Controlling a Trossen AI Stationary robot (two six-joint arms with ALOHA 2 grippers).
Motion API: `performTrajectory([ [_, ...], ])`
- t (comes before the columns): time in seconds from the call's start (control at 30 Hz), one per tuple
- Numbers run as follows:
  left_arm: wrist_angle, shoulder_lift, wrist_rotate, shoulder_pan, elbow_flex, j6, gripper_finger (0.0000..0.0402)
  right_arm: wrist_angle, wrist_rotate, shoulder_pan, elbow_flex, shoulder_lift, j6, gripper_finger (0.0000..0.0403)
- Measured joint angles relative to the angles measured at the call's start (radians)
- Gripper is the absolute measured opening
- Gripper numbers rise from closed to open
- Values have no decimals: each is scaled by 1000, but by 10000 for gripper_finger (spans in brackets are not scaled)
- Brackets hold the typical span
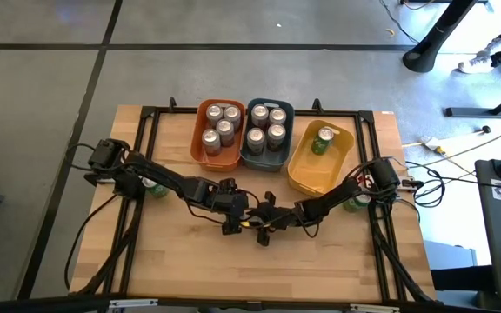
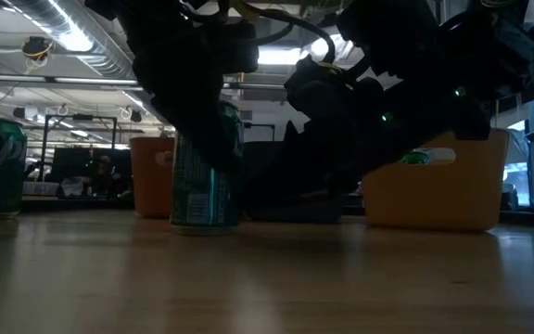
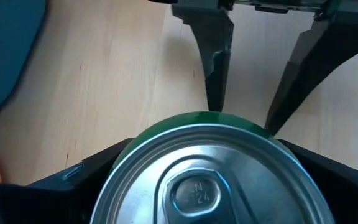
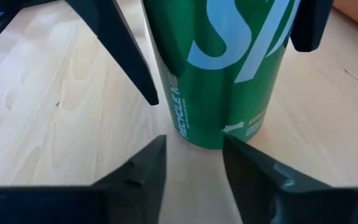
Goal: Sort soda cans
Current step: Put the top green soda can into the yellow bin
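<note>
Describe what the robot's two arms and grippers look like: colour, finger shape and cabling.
Both arms are black and jointed. The left gripper and right gripper each have two dark, flat, tapering fingers. Black cables trail from each arm's base, and a small yellow detail shows between the two grippers.
</note>
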Motion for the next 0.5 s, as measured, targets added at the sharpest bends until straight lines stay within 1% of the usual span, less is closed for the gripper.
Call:
performTrajectory([
  [0.1, 0, 0, 0, 0, 0, 20, 361, 0, 0, 0, 0, 0, 0, 188],
  [0.2, 0, 0, 0, 0, 0, 21, 361, -3, -1, 0, -1, -8, 0, 205],
  [0.33, -2, -8, 0, 0, 5, 31, 361, -13, -7, 0, -1, -42, 0, 215],
  [0.5, -18, -51, -1, 0, 6, 56, 361, -51, -7, 1, -1, -85, -5, 218],
])
